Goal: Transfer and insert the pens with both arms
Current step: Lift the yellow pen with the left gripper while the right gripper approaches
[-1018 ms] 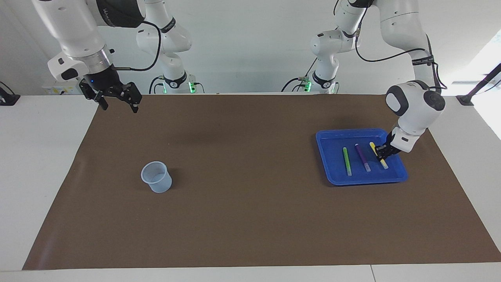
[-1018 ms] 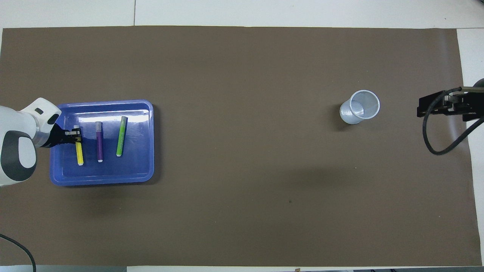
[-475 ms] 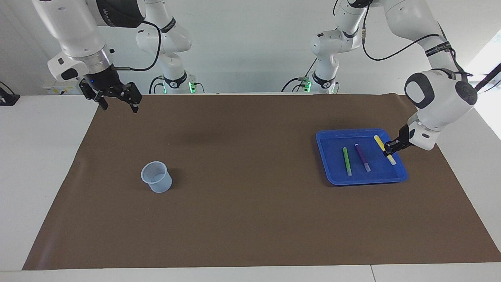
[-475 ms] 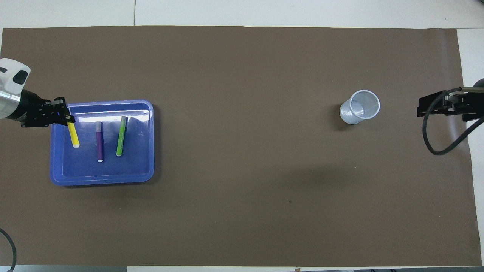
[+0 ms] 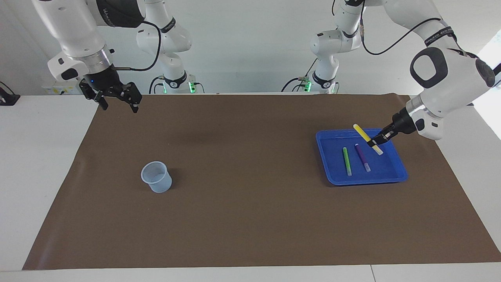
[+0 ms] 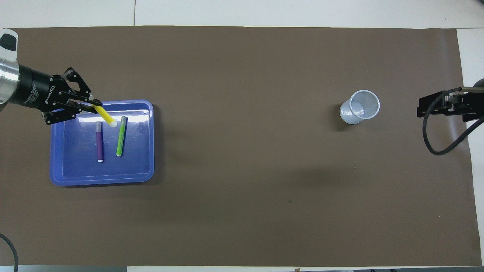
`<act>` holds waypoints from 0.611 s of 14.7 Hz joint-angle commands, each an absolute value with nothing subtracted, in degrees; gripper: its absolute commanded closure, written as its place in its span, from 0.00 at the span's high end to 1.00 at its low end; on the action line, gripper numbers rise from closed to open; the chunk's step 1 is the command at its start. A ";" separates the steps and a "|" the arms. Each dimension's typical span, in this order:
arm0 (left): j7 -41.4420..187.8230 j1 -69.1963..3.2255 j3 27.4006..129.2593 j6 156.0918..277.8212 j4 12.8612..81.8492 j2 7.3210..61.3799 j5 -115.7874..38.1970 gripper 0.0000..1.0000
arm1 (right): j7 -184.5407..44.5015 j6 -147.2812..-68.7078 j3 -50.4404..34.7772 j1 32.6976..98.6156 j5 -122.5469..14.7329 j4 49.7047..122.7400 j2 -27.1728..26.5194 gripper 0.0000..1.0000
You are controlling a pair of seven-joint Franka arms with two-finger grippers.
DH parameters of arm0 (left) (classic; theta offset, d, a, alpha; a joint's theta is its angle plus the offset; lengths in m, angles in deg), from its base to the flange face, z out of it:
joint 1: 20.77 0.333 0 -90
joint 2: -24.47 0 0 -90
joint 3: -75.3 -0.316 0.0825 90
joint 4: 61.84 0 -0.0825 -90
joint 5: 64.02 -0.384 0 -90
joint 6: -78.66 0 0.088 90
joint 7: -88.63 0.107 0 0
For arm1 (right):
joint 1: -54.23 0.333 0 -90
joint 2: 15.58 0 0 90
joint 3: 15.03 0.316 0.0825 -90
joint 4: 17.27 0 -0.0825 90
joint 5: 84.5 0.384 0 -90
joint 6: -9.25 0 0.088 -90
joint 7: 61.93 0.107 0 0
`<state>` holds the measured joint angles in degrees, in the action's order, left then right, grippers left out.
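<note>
Worktop [image 5: 250, 219]: brown mat, blue tray [image 5: 391, 178] at the left arm's end, pale cup [image 5: 156, 177] at the right arm's end, well apart.

Left end effector [image 5: 376, 141] was down in the tray a second ago; now it's raised over the tray, pinching the yellow pen [image 5: 364, 135] near its pale cap end, pen tilted with the yellow end up. So the pick is done and pen one is clear of the tray.

Right end effector [image 5: 117, 100] hasn't moved: waiting, fingers spread, up over the mat's edge at its own end.

Green pen [image 5: 346, 161] and purple pen [image 5: 362, 157] lie side by side in the tray, apart.

Next, I'd guess: carry toward the middle for handover to the right arm, then into the cup.
</note>
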<state>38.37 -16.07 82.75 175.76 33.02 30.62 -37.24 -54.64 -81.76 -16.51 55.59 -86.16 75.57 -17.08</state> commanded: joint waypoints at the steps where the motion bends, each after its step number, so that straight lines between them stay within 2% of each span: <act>1: 26.87 -19.87 82.42 174.73 33.87 28.07 -32.66 0.00 | -55.43 -80.84 -16.09 54.94 -86.34 75.63 -17.34 1.00; 6: 7.63 -27.52 82.42 180.16 37.55 26.40 -24.31 0.00 | -55.08 -81.27 -15.04 55.81 -80.13 75.11 -17.34 1.00; 9: 2.95 -31.03 82.51 187.97 44.65 23.07 -14.04 0.00 | -54.64 -82.50 -14.95 55.90 -72.31 75.63 -17.34 1.00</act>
<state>5.85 -28.46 83.29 182.60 37.45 27.51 -19.52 -54.63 -81.83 -15.12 56.20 -76.75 75.47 -17.10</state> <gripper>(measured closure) 0.833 0.000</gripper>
